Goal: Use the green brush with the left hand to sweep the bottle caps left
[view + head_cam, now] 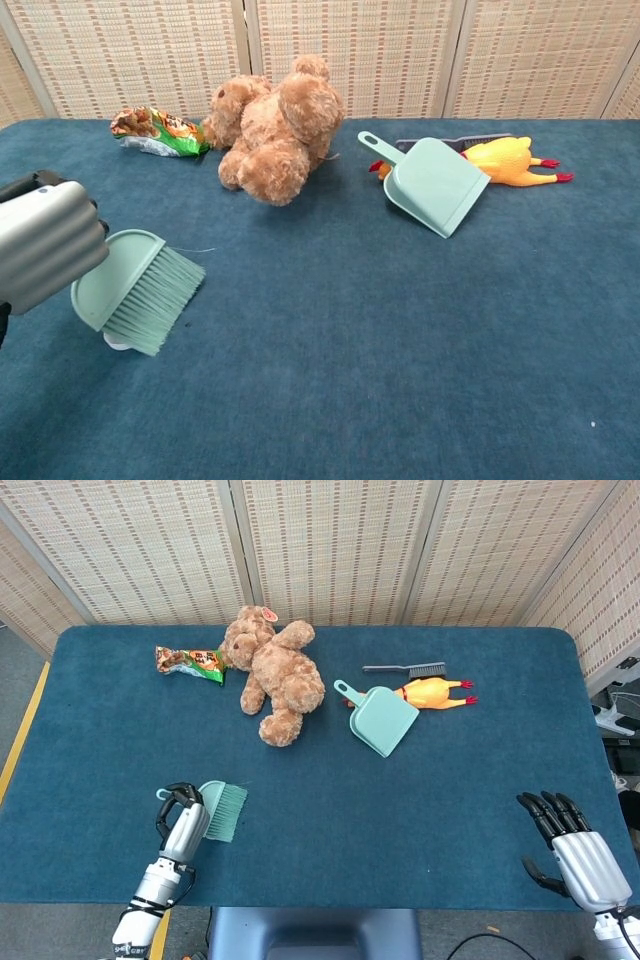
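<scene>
My left hand (183,821) (42,245) grips the green brush (221,809) (132,290) near the table's front left. Its bristles point down and to the right. A white bottle cap (115,345) peeks out under the bristles in the chest view; the head view hides it behind the brush. My right hand (572,852) hovers at the front right corner with its fingers spread and nothing in it.
A brown teddy bear (272,670) lies at the back centre with a snack packet (190,662) to its left. A green dustpan (379,718), a dark brush (408,669) and a yellow rubber chicken (434,693) lie at the back right on the blue table (420,800).
</scene>
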Controlling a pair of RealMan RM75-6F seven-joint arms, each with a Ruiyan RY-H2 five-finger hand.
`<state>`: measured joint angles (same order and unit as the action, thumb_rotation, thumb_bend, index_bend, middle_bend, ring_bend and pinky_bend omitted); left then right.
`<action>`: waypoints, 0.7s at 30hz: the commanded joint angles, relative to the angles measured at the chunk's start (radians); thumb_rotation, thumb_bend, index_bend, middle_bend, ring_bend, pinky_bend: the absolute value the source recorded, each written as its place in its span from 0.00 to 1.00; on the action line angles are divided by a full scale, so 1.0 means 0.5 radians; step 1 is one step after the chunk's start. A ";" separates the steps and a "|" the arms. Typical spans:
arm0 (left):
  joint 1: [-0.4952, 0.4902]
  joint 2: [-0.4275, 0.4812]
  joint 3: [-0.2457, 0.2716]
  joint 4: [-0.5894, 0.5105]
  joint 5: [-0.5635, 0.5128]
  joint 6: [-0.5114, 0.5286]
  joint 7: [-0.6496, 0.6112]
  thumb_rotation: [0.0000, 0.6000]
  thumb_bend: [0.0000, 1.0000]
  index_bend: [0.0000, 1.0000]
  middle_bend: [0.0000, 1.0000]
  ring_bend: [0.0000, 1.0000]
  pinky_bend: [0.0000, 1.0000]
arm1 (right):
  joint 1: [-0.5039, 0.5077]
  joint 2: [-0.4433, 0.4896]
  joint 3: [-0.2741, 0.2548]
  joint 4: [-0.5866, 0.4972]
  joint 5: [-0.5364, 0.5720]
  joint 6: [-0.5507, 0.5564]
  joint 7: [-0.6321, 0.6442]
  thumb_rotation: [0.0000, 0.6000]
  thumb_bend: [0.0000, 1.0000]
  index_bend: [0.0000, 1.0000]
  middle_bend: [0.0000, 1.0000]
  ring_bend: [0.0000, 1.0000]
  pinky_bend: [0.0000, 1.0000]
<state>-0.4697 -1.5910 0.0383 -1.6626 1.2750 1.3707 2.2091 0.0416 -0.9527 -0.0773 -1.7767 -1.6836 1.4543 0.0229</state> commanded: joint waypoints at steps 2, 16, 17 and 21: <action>-0.008 0.008 0.007 0.019 -0.019 0.025 0.040 1.00 0.54 0.86 0.99 0.79 0.85 | -0.001 0.003 -0.001 -0.002 -0.001 0.000 0.002 1.00 0.26 0.00 0.06 0.00 0.00; -0.041 0.047 0.018 0.190 -0.133 0.034 0.039 1.00 0.54 0.86 0.99 0.79 0.85 | -0.016 0.020 0.001 -0.016 0.001 0.028 0.001 1.00 0.26 0.00 0.06 0.00 0.00; -0.044 0.046 0.013 0.208 -0.140 0.036 0.035 1.00 0.54 0.86 0.99 0.79 0.85 | -0.016 0.020 0.001 -0.017 0.001 0.028 0.001 1.00 0.26 0.00 0.06 0.00 0.00; -0.059 0.050 -0.004 0.267 -0.172 0.044 -0.001 1.00 0.54 0.86 0.99 0.79 0.85 | -0.016 0.022 -0.001 -0.019 0.003 0.022 0.002 1.00 0.26 0.00 0.06 0.00 0.00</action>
<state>-0.4967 -1.5671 0.0384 -1.5330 1.1924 1.3915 2.2124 0.0337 -0.9415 -0.0775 -1.7864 -1.6826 1.4656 0.0242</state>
